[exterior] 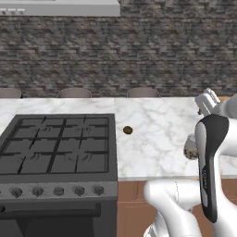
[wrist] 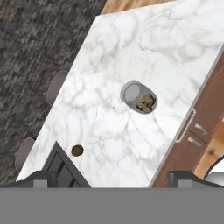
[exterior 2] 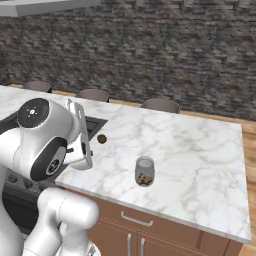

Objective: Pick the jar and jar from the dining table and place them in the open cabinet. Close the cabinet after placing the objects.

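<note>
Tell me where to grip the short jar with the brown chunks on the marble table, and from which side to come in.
Grip the jar across its round glass wall, about mid-height, below the lid. It stands upright on the dining table with bare marble around it; the small brown lump lies well apart. The open gripper looks down on it, so probably descend from above, one finger on each side.

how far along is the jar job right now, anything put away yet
Nothing looks finished from here. The short jar with brown chunks stands upright on the dining table, untouched, with a small brown lump apart from it near the hob. In hand: nothing. The gripper hangs above the table, fingers spread wide and empty. Left: grasp this jar, carry it to the cabinet, handle the other jar, shut the door.
</note>
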Robot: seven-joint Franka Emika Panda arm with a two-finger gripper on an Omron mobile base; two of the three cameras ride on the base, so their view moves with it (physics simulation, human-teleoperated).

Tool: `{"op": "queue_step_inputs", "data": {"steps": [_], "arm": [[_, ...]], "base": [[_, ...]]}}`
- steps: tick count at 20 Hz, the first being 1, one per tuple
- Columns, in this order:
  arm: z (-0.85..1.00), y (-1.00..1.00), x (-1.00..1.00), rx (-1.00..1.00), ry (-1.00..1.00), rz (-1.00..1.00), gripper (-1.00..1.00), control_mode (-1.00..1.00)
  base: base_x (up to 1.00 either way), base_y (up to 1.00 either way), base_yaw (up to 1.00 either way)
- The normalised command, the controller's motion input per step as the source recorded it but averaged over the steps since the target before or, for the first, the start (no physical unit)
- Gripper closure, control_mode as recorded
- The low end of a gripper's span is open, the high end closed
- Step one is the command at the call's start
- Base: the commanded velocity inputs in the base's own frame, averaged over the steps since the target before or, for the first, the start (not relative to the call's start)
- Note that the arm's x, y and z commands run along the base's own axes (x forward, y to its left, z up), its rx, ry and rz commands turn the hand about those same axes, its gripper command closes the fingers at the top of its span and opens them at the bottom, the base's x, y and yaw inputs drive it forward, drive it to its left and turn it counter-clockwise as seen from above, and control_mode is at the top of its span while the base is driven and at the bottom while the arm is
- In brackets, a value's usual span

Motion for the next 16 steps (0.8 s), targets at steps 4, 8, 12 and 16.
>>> {"op": "queue_step_inputs", "data": {"steps": [4, 8, 12, 16], "arm": [[0.00, 0.00, 0.00, 0.00, 0.00, 0.00, -1.00, 1.00], [0.00, 0.00, 0.00, 0.00, 0.00, 0.00, -1.00, 1.00], [0.00, -0.13, -0.01, 0.00, -0.05, 0.00, -1.00, -1.00], [-0.03, -0.35, -0.11, 0.00, -0.09, 0.05, -1.00, -1.00]], "base": [[0.28, -0.28, 0.15], [0.03, -0.23, 0.01], [0.00, -0.04, 0.00], [0.00, 0.00, 0.00]]}}
